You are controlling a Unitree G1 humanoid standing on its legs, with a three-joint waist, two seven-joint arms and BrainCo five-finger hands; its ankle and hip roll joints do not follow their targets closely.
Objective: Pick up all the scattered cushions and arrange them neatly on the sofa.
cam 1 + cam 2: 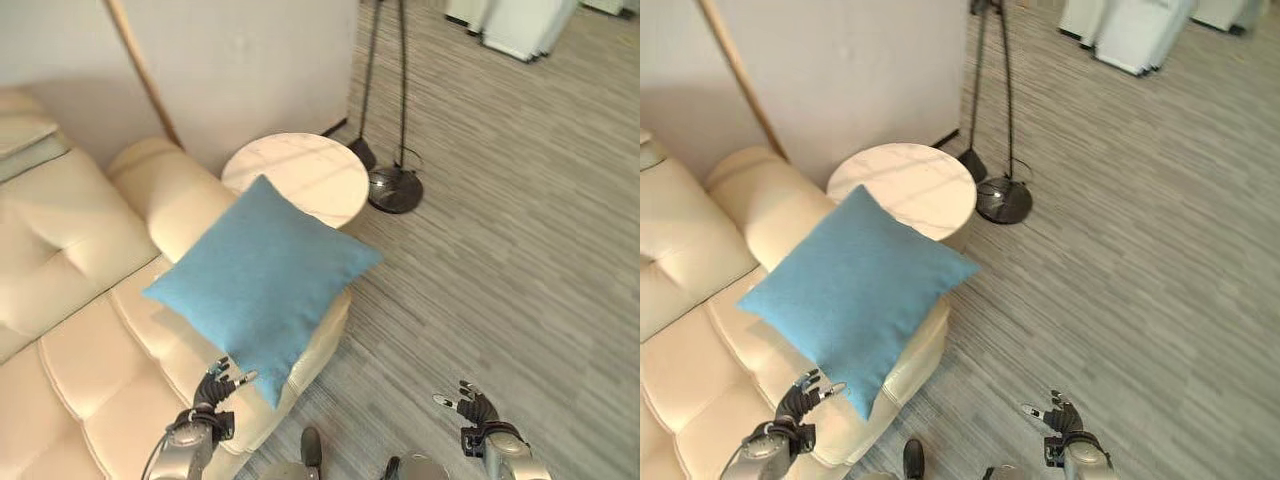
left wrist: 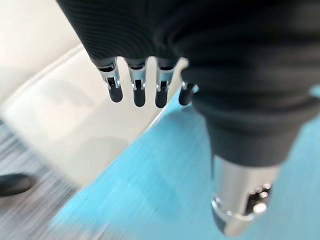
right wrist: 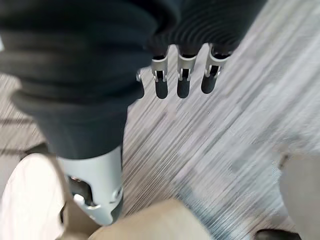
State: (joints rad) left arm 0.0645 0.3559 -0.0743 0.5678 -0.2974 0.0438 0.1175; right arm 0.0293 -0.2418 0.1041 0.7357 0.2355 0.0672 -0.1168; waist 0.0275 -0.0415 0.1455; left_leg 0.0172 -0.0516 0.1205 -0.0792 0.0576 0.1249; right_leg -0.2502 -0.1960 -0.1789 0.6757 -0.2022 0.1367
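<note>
So the blue cushion (image 1: 262, 283) is up on the cream sofa (image 1: 90, 350), sitting tilted like a diamond at the seat's end, leaning against the rounded armrest (image 1: 165, 195). Its lowest corner hangs over the seat's front edge, just past the tips of my left hand (image 1: 218, 385). My fingers (image 2: 137, 90) there are straight and relaxed, not pinching anything; from my wrist I see the blue fabric right under them and the cream seat beyond.

My right hand (image 1: 475, 408) is off over the grey striped floor (image 1: 500, 220), well apart from the cushion, fingers (image 3: 182, 82) loose and spread, holding nothing, just carpet past the tips.

Stuff around: a round white side table (image 1: 300, 172) sits just beyond the cushion's far corner, tucked beside the armrest. Past that, a floor lamp (image 1: 392, 185) with a dark round base stands on the floor near the wall. An upright wooden trim strip runs up the wall behind the sofa.
</note>
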